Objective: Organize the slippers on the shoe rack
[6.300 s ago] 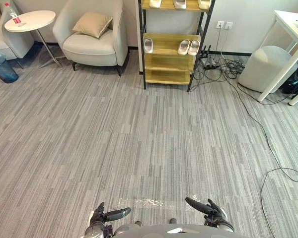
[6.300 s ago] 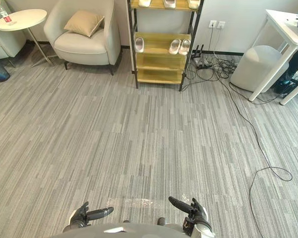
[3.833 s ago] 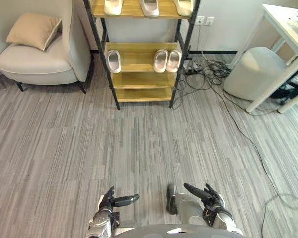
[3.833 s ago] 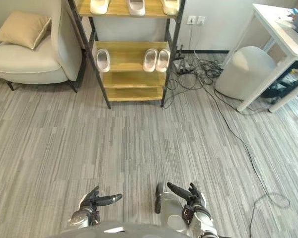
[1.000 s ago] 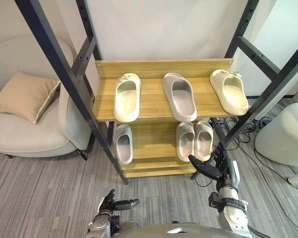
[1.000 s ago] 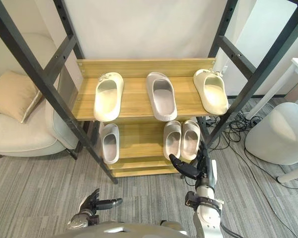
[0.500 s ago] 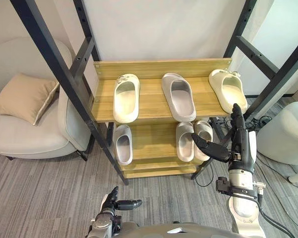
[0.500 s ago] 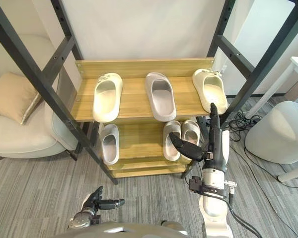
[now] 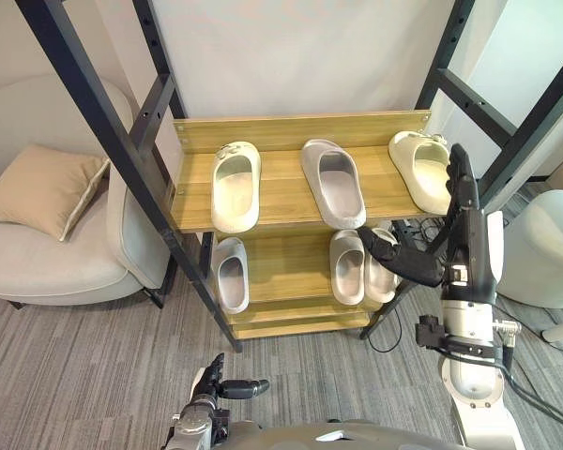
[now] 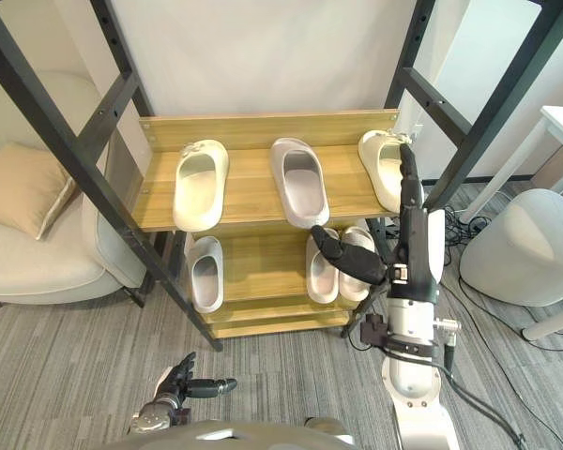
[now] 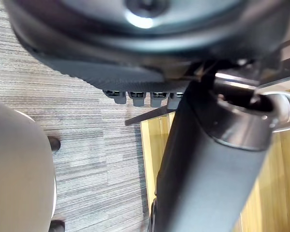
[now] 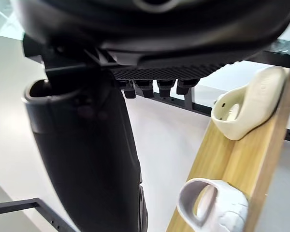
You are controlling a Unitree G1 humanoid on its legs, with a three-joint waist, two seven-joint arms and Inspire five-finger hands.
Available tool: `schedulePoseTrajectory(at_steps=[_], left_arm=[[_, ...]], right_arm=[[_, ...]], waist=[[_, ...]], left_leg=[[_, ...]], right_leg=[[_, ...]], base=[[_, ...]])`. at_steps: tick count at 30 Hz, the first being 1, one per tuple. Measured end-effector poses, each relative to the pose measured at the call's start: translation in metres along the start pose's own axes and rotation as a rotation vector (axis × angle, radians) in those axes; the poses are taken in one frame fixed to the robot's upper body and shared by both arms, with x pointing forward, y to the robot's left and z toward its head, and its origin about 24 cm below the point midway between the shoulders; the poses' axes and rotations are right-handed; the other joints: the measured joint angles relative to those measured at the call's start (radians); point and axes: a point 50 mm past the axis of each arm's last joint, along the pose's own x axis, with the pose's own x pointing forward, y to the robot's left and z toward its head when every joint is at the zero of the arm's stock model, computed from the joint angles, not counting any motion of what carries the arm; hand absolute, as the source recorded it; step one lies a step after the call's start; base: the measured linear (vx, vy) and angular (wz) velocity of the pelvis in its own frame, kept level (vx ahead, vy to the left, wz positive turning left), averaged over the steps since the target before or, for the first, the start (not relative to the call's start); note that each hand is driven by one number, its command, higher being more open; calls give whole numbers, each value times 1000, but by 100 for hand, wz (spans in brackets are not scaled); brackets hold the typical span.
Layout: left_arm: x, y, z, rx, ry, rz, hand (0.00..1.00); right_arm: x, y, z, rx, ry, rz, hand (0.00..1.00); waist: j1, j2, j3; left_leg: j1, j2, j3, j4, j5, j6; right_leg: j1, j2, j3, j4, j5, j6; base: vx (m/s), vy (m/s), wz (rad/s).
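The wooden shoe rack (image 9: 281,202) with black uprights stands straight ahead. Its upper shelf holds a cream slipper (image 9: 235,185) on the left, a grey slipper (image 9: 333,183) in the middle and another cream slipper (image 9: 420,169) at the right end. Below, one grey slipper (image 9: 230,274) lies alone on the left and a grey pair (image 9: 349,265) on the right. My right hand (image 9: 467,234) is raised and open in front of the rack's right side. Its fingers point up beside the right cream slipper (image 12: 246,106), touching nothing. My left hand (image 9: 216,388) hangs low and open, holding nothing.
A light armchair (image 9: 66,253) with a beige cushion (image 9: 38,187) stands left of the rack. A grey pouf (image 9: 544,248) sits on the right, with cables (image 9: 530,394) on the carpet nearby. A black upright (image 9: 511,141) runs close beside my right hand.
My right hand has risen from the lower shelf's level to the right end of the upper shelf. The left hand has stayed low.
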Motion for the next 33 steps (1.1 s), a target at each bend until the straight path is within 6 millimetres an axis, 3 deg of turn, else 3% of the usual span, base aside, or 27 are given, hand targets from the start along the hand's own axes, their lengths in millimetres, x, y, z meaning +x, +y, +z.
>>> schedulePoseTrajectory(at_steps=[8, 18, 33], left_arm=[[0, -1, 1, -3, -5, -14, 100], [0, 2, 3, -14, -17, -21, 100], [0, 0, 4, -21, -18, -37, 100]], right_arm=[[35, -8, 8, -23, -128, -3, 100], [69, -17, -25, -157, -67, 40, 100], [92, -22, -44, -174, 18, 13, 100]], waist=[[1, -2, 0], [20, -11, -2], [20, -13, -1]], left_leg=[[-13, -2, -16, 0, -1, 1], [-46, -8, -66, 7, 1, 3], [-62, -21, -80, 5, 8, 14]], right_leg=[[-3, -1, -14, -5, 0, 0], [-3, -2, -58, -20, 1, 1], [-6, -13, -62, -40, 21, 11]], base=[[0, 0, 5], [16, -17, 14], [4, -1, 2]])
